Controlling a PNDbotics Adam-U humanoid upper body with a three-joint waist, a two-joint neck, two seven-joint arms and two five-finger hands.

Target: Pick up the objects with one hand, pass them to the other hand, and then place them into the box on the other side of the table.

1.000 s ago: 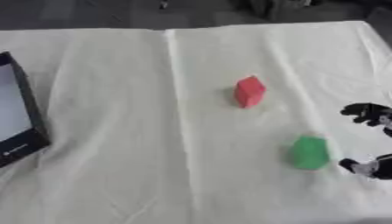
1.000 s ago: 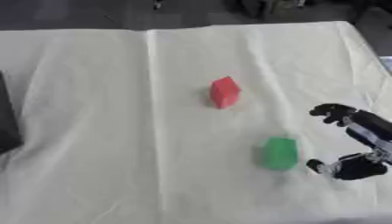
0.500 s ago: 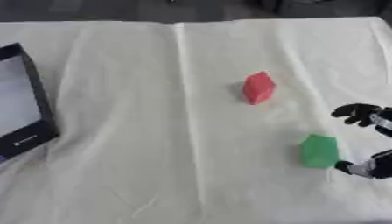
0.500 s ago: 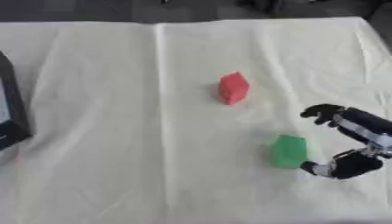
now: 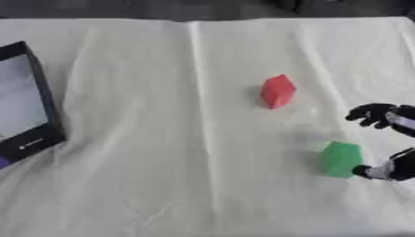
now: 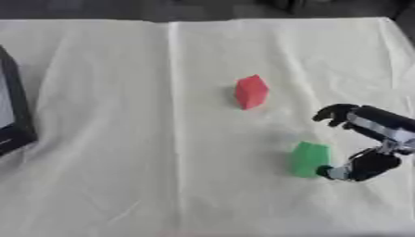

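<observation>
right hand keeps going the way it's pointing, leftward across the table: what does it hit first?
The green block, most likely. The right hand opens toward it, thumb tip at the block's lower right edge; whether it touches is unclear. The red block lies farther up-left, off that line.

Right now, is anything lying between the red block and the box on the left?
No. Only bare cream cloth lies between the red block and the box, best seen in the left eye view.
</observation>
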